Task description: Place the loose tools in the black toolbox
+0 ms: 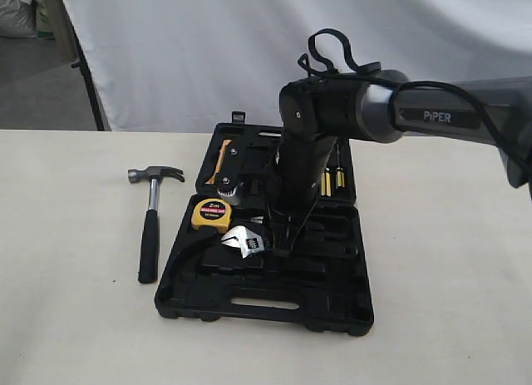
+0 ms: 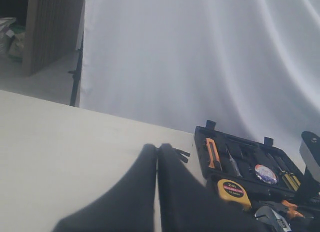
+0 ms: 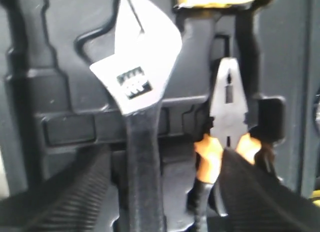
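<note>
The black toolbox (image 1: 332, 306) lies open on the table. The silver adjustable wrench (image 3: 140, 71) rests in the front half of the box (image 3: 60, 127), its black handle running between the wide-apart fingers of my open right gripper (image 3: 165, 157); neither finger touches it. In the exterior view that gripper (image 1: 283, 244) points down just right of the wrench head (image 1: 245, 242). The claw hammer (image 1: 150, 227) lies on the table left of the box. A small round tape roll (image 2: 265, 174) sits in the rear half. My left gripper (image 2: 158, 148) is shut and empty, above bare table left of the toolbox (image 2: 202, 137).
A yellow tape measure (image 1: 211, 214) sits in the box beside the wrench head. Orange-handled pliers (image 3: 227, 106) lie in their recess next to my right finger. An orange utility knife (image 2: 212, 153) and yellow screwdrivers (image 1: 332, 181) fill the rear half. A white backdrop (image 1: 208, 52) hangs behind the table.
</note>
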`<state>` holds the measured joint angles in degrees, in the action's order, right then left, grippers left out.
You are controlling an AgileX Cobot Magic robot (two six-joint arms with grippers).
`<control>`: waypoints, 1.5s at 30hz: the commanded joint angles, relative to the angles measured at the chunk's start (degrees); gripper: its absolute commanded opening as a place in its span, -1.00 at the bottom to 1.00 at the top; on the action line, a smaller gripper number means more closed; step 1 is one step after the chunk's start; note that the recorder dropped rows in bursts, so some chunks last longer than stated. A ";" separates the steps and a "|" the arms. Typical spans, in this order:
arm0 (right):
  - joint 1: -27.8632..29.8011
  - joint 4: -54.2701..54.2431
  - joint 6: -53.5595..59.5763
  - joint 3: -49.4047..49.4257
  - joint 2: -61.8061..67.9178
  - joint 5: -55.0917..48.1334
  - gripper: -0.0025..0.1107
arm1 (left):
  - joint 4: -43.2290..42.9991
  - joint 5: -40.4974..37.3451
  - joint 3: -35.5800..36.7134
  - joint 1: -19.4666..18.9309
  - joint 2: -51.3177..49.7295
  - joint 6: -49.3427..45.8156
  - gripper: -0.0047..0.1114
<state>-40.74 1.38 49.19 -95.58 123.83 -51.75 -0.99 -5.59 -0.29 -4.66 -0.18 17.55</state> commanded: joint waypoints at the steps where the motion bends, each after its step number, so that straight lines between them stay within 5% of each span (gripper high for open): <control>1: 0.10 0.67 1.80 -0.32 0.84 -1.38 0.22 | -0.31 0.51 -0.15 0.37 0.18 0.27 -0.91; 11: 0.19 0.24 2.73 -0.32 4.06 2.37 0.16 | -0.31 0.51 -0.15 0.37 0.18 0.27 -0.91; 20: -0.17 0.14 2.73 -0.32 4.35 2.37 -0.96 | -0.31 0.51 -0.15 0.37 0.18 0.27 -0.91; 45: -0.17 -6.61 2.73 -0.32 4.15 3.35 -0.96 | -0.31 0.51 -0.15 0.37 0.18 0.27 -0.91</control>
<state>-40.99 -4.64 51.41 -95.72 127.63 -49.04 -1.09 -5.59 -0.29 -4.66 -0.18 17.55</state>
